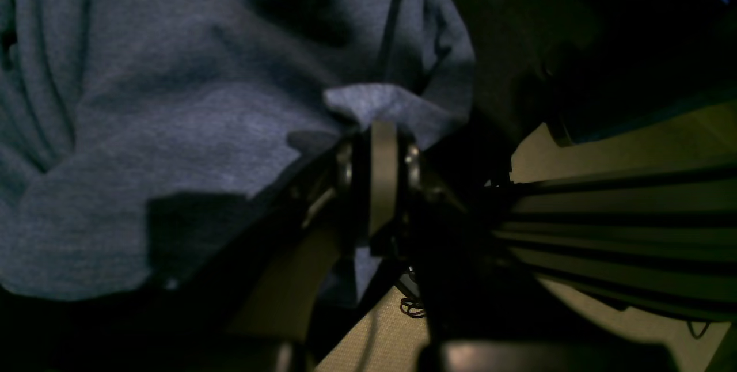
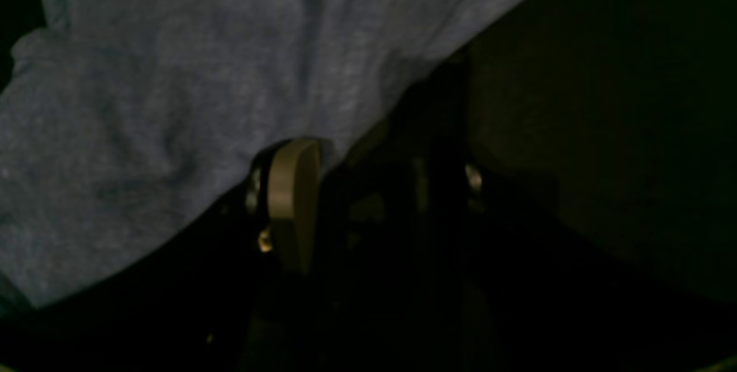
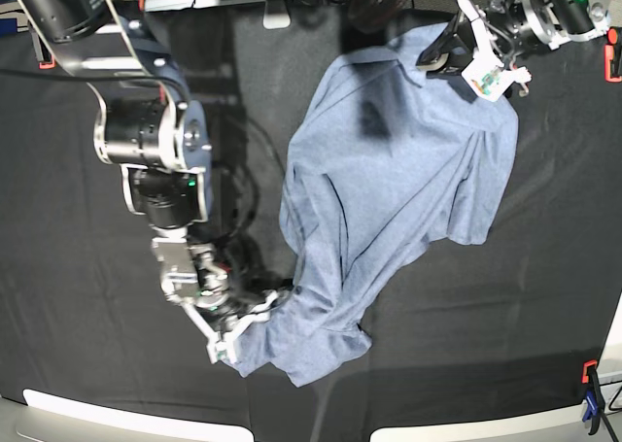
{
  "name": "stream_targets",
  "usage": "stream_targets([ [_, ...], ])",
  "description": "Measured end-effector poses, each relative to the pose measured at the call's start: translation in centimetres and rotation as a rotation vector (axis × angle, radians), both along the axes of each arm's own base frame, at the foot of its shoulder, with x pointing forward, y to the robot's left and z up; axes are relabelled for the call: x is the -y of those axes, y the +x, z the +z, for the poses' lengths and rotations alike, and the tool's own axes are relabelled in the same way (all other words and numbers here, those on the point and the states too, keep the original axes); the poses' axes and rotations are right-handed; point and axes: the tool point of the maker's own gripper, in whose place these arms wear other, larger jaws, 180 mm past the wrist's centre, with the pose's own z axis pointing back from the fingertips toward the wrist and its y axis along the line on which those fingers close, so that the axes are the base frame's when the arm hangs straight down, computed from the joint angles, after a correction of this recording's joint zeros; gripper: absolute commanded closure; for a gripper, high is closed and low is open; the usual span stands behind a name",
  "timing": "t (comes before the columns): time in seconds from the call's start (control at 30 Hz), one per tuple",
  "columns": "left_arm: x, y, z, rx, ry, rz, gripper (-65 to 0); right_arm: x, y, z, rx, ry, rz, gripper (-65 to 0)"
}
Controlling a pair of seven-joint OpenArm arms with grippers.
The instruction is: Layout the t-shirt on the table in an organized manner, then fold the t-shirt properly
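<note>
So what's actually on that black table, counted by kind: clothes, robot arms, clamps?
T-shirt: 1
Robot arms: 2, with the left gripper and the right gripper at the shirt's edges
Clamps on the table edge: 3 visible, counting the blue clamp
Total: 6

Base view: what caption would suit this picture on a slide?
Two arms work on a rumpled blue-grey t-shirt at opposite ends on the black table.

One t-shirt (image 3: pixel 389 209) lies on one black desk (image 3: pixel 544 306). Two robot arms reach over it, each ending in one hand: the left hand (image 3: pixel 449 58) and the right hand (image 3: pixel 251 325). Two clamps (image 3: pixel 590 403) show at the desk's right edge.
</note>
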Motion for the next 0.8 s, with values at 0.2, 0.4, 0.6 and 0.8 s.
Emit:
stream_targets([
  [0.2, 0.0, 0.0, 0.0, 0.000, 0.000, 0.000, 0.0, -1.5, 0.1, 0.3, -0.007, 0.012, 0.015, -18.8],
  [0.4, 0.0, 0.0, 0.0, 0.000, 0.000, 0.000, 0.0, -3.5, 0.1, 0.6, 0.009, 0.037, 0.035, 0.0],
  [0.6, 0.0, 0.0, 0.0, 0.000, 0.000, 0.000, 0.0, -2.2, 1.4, 2.1, 0.080, 0.021, -0.002, 0.0],
  [0.8, 0.0, 0.0, 0.0, 0.000, 0.000, 0.000, 0.0, -3.0, 1.8, 4.6, 0.079, 0.014, 0.069, 0.0],
])
